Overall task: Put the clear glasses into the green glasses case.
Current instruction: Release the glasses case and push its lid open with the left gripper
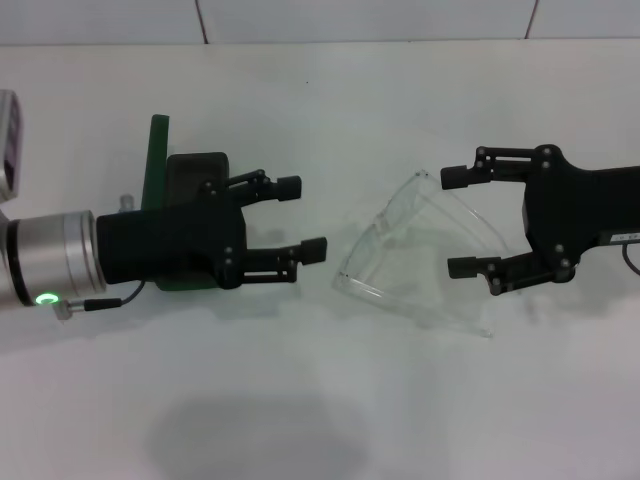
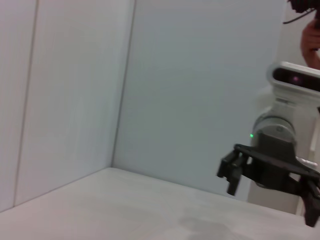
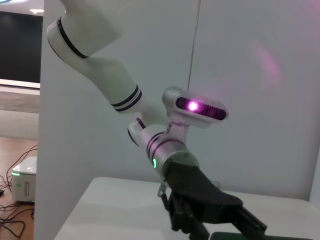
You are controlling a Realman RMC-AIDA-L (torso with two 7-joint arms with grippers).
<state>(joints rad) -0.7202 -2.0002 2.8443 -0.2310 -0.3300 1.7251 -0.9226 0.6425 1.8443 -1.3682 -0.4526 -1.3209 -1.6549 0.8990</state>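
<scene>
The clear glasses (image 1: 395, 250) lie unfolded on the white table (image 1: 320, 400) at centre right, their thin arms stretching toward the right side. My right gripper (image 1: 456, 222) is open at the glasses' arm ends, and the far arm lies on the table, well below its fingers. My left gripper (image 1: 303, 217) is open too, a short gap left of the lens, with nothing between its fingers. The green glasses case (image 1: 157, 160) sits under and behind the left gripper with its lid standing up. Most of its base is hidden by the gripper body.
My left arm's wrist camera shows at the head view's far left edge. A tiled wall (image 1: 360, 20) runs along the back. The left wrist view shows a person's hand (image 2: 310, 45) beyond the table. My left arm (image 3: 165, 150) fills the right wrist view.
</scene>
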